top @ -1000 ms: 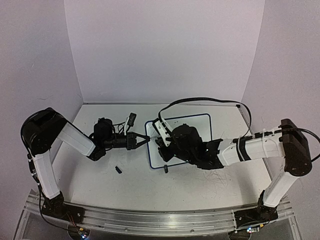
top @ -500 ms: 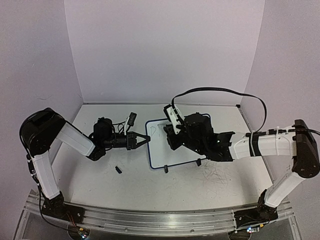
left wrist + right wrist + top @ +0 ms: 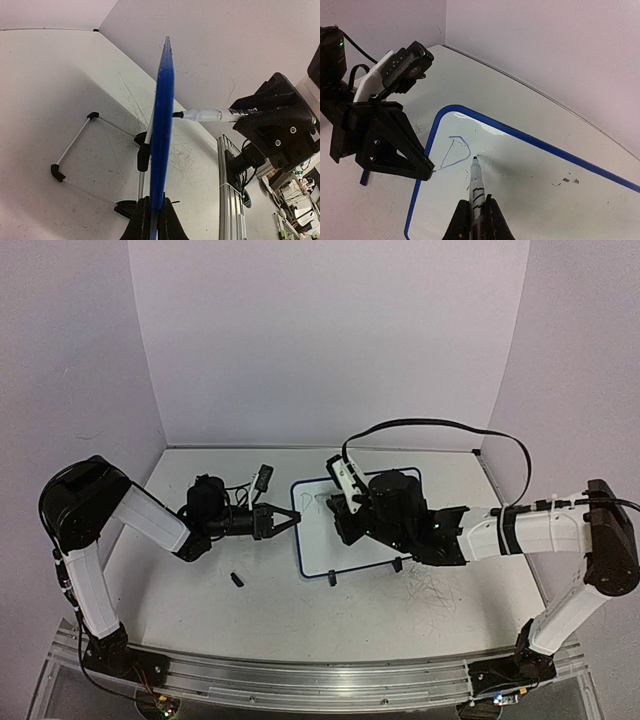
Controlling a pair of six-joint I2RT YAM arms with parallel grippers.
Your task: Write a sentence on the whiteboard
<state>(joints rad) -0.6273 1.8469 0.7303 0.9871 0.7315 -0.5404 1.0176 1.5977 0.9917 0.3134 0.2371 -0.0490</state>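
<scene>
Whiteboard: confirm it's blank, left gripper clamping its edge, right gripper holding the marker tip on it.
Not blank: the right wrist view shows a blue D on the whiteboard. The left gripper clamps its edge; the right gripper holds the marker tip on it.

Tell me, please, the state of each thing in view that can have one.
whiteboard, propped up, one edge clamped
sentence, barely begun, only a blue "D" written
marker, uncapped, tip on the whiteboard
left gripper, shut on the whiteboard
right gripper, shut on the marker
small black piece, lying loose, untouched
</scene>
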